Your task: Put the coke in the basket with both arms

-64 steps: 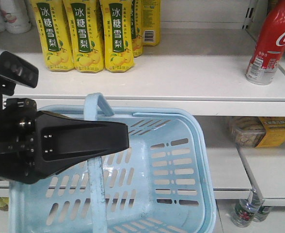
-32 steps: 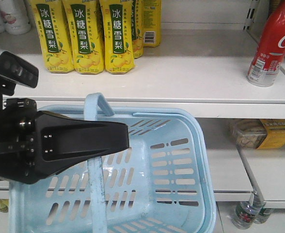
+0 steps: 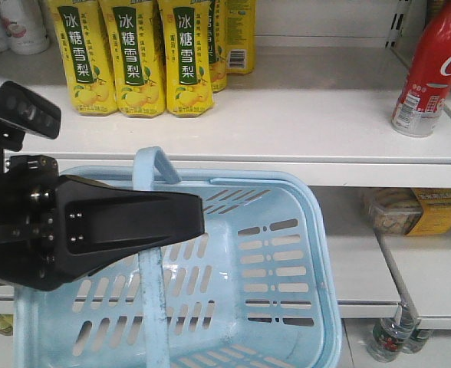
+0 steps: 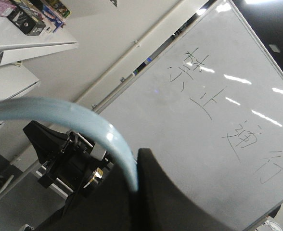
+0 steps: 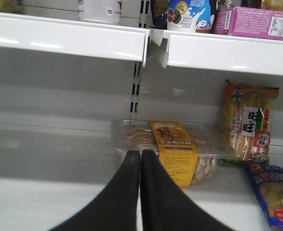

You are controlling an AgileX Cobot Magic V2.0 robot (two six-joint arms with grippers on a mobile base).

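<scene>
**Basket held, coke on the shelf**

The left gripper [image 3: 189, 221] gripped the basket [image 3: 317, 230] by its handle [image 3: 153, 165]. The right gripper [image 5: 140, 156], fingers pressed together and empty, faced a lower shelf [image 5: 59, 192]. The coke [image 3: 431, 69] stood on the upper shelf [image 3: 287, 123], right of the basket. To my eye the right arm needed to rise, open wide and take the bottle's body squarely.

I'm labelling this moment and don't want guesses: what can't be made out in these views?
Front view: coke cap and right side cut off by frame edges.
Front view: basket left side hidden behind the left gripper; bottom cut off by the lower edge.
Right wrist view: right gripper shows jaws together; its position relative to the coke unknown.
</scene>
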